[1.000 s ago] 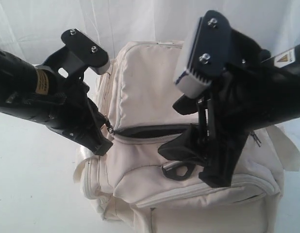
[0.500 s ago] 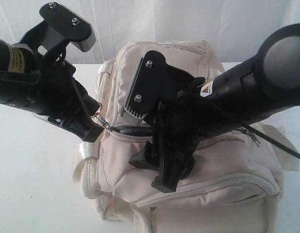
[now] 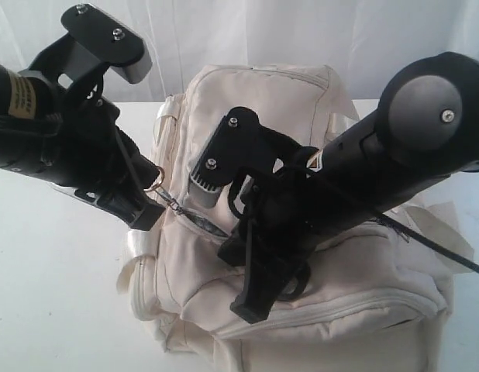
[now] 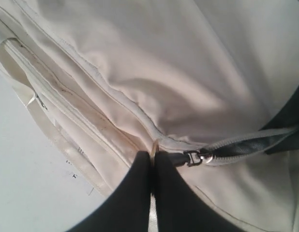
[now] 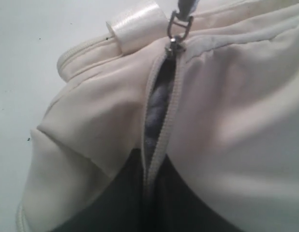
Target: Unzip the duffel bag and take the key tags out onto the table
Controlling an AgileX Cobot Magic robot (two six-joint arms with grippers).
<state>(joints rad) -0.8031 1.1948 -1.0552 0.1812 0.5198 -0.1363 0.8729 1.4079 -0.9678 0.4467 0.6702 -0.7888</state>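
ok so the whole thing hinges on the slit: the left end effector [image 4: 152,158] is clamped tight on the little ring [image 4: 153,146] of the zipper pull [image 4: 194,157]. The unzipped pocket opening [image 5: 156,111] runs lengthwise straight away from that pinch toward the right end effector [image 5: 149,166]. That right one sits nose-down right at the far stretch of the slit on the duffel bag [image 3: 255,108], with the zipper tape running down between its 2 fingers. They look nearly together, but honestly I can't tell if they're gripping the tape or just poking in. The key tags aren't visible in any of the 3 views, so my guess is they're down in the dark lining, just beyond the right tips. Right arm is clearly nearer, so I'd say it does the digging while the left keeps the mouth taut. The counter [image 3: 53,294] lies off to the left one's outer side.
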